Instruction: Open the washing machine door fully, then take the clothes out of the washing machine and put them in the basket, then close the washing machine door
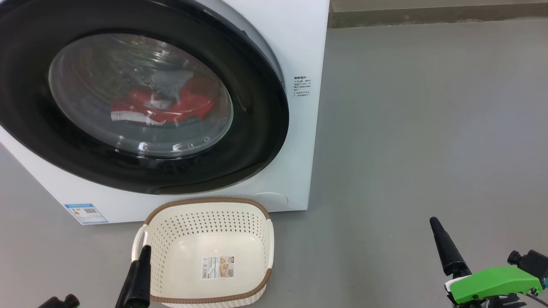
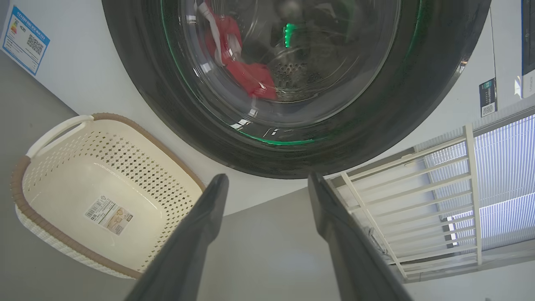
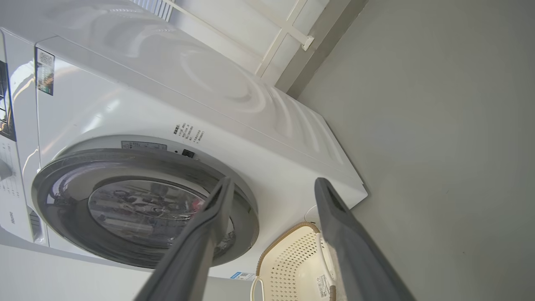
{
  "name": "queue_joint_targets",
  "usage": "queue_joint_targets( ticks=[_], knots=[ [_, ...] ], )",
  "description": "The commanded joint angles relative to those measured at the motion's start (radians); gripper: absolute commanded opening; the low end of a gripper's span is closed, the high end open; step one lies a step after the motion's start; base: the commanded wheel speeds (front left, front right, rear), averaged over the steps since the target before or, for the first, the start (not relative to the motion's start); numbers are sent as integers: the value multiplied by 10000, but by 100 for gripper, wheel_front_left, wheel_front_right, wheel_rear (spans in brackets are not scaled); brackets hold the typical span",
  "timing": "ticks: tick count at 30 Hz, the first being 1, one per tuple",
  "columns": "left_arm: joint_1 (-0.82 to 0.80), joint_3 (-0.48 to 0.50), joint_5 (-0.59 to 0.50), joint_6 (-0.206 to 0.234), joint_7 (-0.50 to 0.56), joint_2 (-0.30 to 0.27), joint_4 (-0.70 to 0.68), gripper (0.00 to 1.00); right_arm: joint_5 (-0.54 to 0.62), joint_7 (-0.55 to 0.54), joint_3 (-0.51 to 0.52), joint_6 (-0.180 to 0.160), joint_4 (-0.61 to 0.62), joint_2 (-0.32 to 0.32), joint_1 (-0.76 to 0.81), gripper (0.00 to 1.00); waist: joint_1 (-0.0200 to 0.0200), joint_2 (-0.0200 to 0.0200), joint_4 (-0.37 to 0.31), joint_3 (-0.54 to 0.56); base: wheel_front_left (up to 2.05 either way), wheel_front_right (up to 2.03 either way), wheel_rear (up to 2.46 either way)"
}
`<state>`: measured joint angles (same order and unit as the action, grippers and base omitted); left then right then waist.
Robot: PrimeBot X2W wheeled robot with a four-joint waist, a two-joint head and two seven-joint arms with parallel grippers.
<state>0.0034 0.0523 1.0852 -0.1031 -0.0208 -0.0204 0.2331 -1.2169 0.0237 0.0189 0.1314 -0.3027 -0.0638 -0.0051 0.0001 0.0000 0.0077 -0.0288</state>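
You're carrying the left gripper (image 2: 268, 179) and right gripper (image 3: 274, 182) spread wide, both empty. The washing machine door (image 1: 257, 128) is sitting slightly ajar ahead, clothes (image 1: 171, 105) lying behind it. Your left gripper is pointing closer, by the basket (image 1: 205, 201).

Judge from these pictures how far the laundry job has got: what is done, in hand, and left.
Done: nothing yet. The washing machine door looks slightly ajar on the washing machine, the red clothes lie behind its glass, and the basket is empty. In hand: nothing; the left end effector and right end effector are open, holding nothing. Left: opening the door, moving the clothes, closing it.
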Motion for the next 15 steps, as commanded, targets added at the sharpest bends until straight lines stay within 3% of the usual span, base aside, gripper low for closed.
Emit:
queue_joint_targets(
  ticks=[1,15],
  knots=[
    [-57,83,-365,27,-148,-161,-346,100,306,113,-126,-2,323,-196,-298,100,-1,0,2,-6,0,0,0],
    [78,-67,-2297,271,-528,-184,-608,100,1841,494,-468,-3,386,-358,-244,100,-1,0,25,-13,0,0,0]
  ],
)
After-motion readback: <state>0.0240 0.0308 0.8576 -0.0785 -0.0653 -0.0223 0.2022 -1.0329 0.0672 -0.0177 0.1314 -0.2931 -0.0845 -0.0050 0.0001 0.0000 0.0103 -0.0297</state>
